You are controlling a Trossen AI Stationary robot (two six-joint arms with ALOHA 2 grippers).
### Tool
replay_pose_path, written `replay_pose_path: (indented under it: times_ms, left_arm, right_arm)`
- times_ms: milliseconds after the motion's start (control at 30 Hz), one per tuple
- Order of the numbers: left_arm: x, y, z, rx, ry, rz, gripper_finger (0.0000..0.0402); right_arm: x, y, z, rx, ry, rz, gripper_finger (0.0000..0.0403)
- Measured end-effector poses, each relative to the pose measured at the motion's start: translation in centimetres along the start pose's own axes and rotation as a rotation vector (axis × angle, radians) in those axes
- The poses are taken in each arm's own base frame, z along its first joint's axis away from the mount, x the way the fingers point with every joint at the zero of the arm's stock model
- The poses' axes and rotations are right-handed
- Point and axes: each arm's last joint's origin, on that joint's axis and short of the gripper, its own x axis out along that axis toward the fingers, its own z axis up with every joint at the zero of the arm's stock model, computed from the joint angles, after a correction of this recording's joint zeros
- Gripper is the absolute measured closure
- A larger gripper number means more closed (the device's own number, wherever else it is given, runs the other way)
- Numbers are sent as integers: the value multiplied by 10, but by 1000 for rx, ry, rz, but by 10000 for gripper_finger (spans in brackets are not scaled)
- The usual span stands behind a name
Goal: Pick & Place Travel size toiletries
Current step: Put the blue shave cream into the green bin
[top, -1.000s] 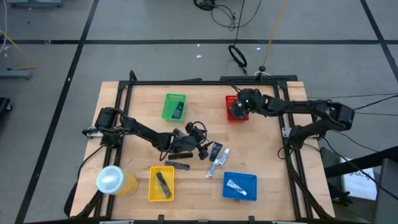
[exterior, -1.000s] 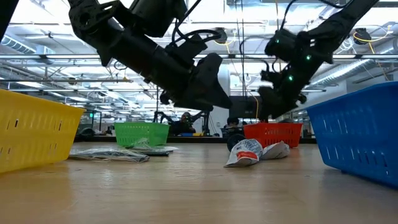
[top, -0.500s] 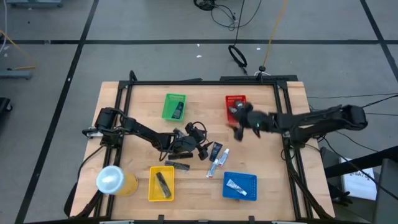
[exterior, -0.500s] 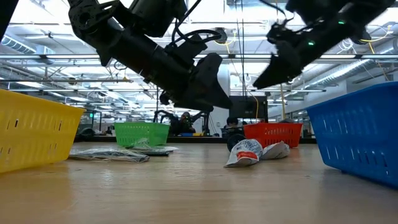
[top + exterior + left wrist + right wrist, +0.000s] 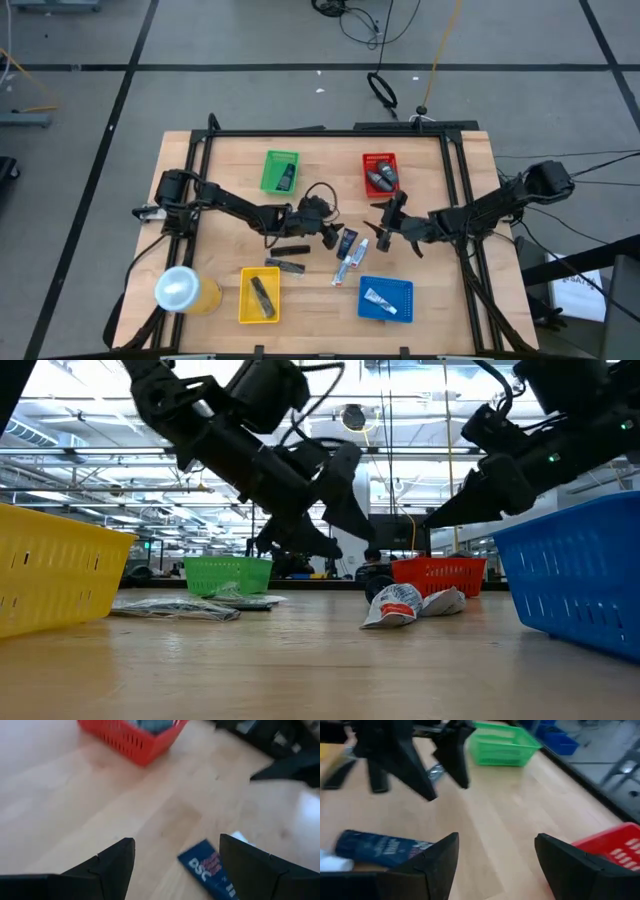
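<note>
Seen from above, the loose travel-size toiletries lie mid-table between the two arms: a dark blue flat tube with white lettering (image 5: 346, 240) beside a small white tube with bluish marks (image 5: 351, 262), with the left gripper (image 5: 327, 233) and right gripper (image 5: 388, 222) hovering on either side, both empty. From table height, a crumpled white-and-red soft tube (image 5: 400, 605) rests flat on the wood, looking light, limp and probably slippery. In the wrist views both sets of fingers (image 5: 116, 860) (image 5: 437, 857) stand wide; I would pinch the blue tube across its narrow middle.
</note>
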Motion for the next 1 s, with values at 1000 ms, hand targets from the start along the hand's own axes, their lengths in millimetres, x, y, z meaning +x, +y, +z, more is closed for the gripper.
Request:
replay_pose_path:
  times_ms: [1000]
  left_arm:
    - [28,-40,-43,2,253,94,122]
  right_arm:
    - [-3,5,2,-44,-31,32,152]
